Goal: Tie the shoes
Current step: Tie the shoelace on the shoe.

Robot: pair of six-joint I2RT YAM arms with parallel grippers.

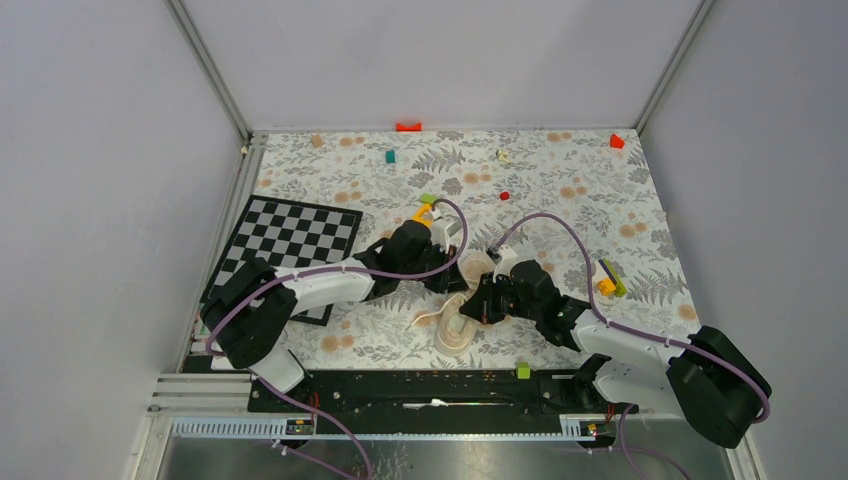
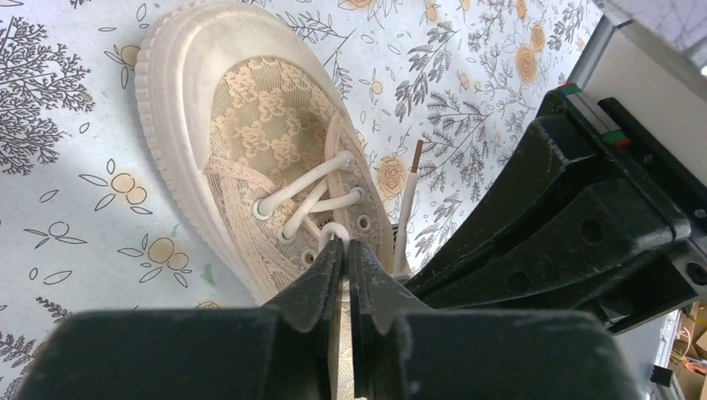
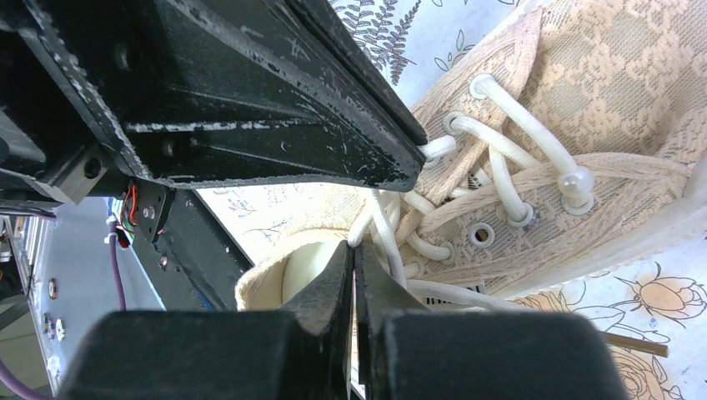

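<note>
The cream-beige shoe [image 1: 458, 328] lies on the floral cloth between both arms, its toe [image 2: 200, 75] pointing away in the left wrist view. Its laces [image 3: 500, 142] are threaded through the eyelets. My left gripper [image 2: 346, 243] is over the upper eyelets, its jaws pinched together on a small white lace loop [image 2: 336, 231]. My right gripper [image 3: 353, 247] sits at the shoe's opening, shut on a lace strand [image 3: 373, 218] that rises from its tips. A free lace end [image 2: 408, 196] with a brown tip lies beside the shoe. The two grippers nearly touch.
A chessboard mat [image 1: 290, 240] lies at the left. Small blocks are scattered around: orange [image 1: 408, 126], red [image 1: 616, 141], green [image 1: 390, 156], yellow-green [image 1: 608, 278]. A black rail [image 1: 420, 385] runs along the near edge. Grey walls close off three sides.
</note>
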